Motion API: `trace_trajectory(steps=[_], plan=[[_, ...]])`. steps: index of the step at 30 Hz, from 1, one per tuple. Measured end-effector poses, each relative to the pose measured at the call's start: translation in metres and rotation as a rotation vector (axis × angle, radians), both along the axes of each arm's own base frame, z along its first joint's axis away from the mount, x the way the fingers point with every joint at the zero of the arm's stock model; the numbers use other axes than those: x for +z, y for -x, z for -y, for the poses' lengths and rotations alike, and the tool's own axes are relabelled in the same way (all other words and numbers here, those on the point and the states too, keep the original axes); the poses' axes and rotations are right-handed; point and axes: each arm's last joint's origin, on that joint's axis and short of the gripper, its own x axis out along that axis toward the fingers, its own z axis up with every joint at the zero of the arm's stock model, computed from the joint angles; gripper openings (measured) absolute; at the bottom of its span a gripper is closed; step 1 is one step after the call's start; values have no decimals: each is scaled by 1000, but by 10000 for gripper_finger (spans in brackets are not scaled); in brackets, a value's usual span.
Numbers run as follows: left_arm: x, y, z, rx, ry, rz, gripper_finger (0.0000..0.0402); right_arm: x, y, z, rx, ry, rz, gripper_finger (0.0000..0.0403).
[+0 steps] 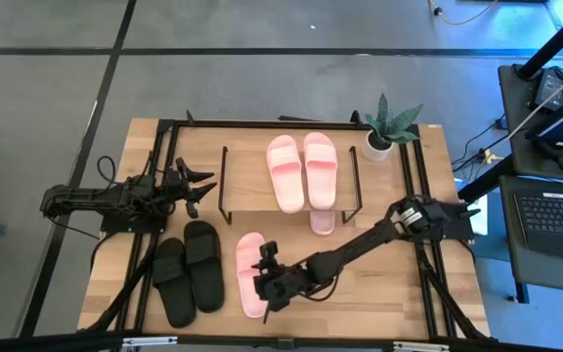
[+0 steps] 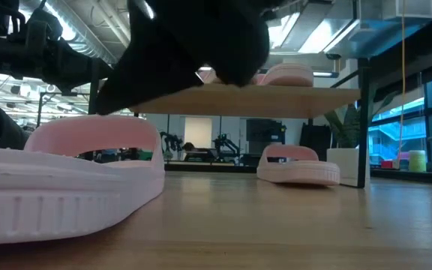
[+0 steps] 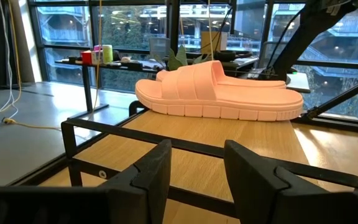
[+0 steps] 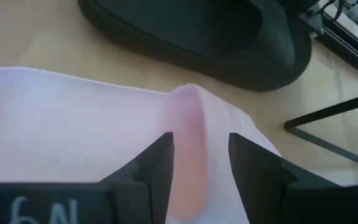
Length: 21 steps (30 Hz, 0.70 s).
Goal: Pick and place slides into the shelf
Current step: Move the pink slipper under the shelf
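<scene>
One pink slide (image 1: 248, 262) lies on the table's near part, sole down, seen large in the low view (image 2: 66, 184). My right gripper (image 1: 267, 281) is over its right side, part open near its strap. A pink pair (image 1: 301, 171) rests on the shelf (image 1: 242, 186) top board. Another pink slide (image 1: 323, 221) lies on the table under the shelf's near edge (image 2: 298, 166). The black pair (image 1: 189, 271) lies sole down to the left. My left gripper (image 1: 199, 188) hovers open at the shelf's left end. My right gripper nears the pink slide's strap at its raised edge (image 4: 188, 134), which lies ahead of the gap between the two fingers (image 4: 157, 165). The fingers slant down from the table's right. The slide still lies flat with its sole on the table (image 2: 51, 217).
A potted plant (image 1: 389, 132) stands at the shelf's far right corner. Black frame rails (image 1: 423, 274) run along both table sides. The shelf's wire legs (image 3: 104, 134) stand just ahead of my left gripper. Bare wood (image 1: 379, 284) lies near right.
</scene>
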Motion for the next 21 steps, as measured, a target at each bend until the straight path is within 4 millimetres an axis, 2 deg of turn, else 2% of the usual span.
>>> trace_trajectory(steps=[11,21], plan=[[0,0,0,0,2,1,141,-5,-1,9,-43,53,-35,155],[0,0,0,0,2,1,141,-34,-3,12,-143,183,-44,154]])
